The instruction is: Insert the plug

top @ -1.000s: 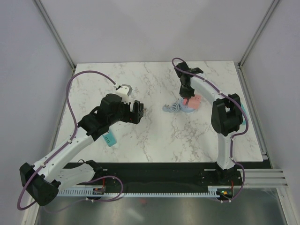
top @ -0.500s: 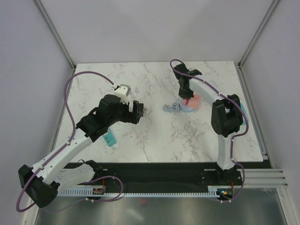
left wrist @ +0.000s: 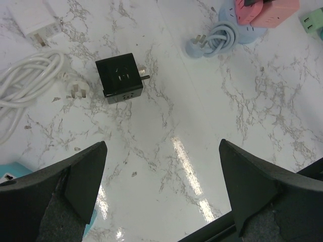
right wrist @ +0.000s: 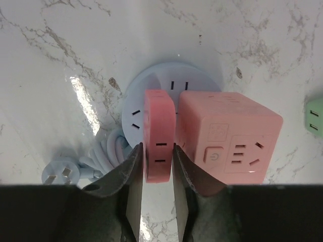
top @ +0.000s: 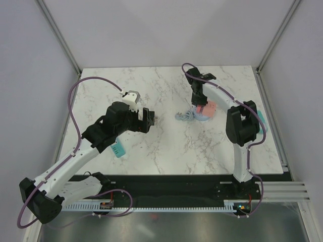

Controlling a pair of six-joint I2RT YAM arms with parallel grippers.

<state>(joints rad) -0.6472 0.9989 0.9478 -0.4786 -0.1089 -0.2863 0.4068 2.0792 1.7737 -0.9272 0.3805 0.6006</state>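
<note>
My right gripper (right wrist: 157, 166) is opening around a flat pink plug (right wrist: 159, 136), on edge over the round pale-blue power strip (right wrist: 151, 91). A pink cube socket (right wrist: 227, 136) stands on the strip right beside the plug. I cannot tell whether the plug's pins are in the strip. In the top view the right gripper (top: 200, 103) is over the strip (top: 198, 117) at mid-table. My left gripper (top: 154, 120) is open and empty, hovering above bare marble (left wrist: 161, 146).
A black cube adapter (left wrist: 119, 78) lies ahead of the left gripper, with a white coiled cable (left wrist: 25, 85) and white charger (left wrist: 35, 17) to its left. The strip's blue cord (right wrist: 75, 169) coils beside it. A green socket (right wrist: 315, 115) lies right. A teal item (top: 118, 149) lies under the left arm.
The right wrist has shifted slightly left and back over the blue strip, its gripper now opening around the pink plug. The left arm has barely moved.
</note>
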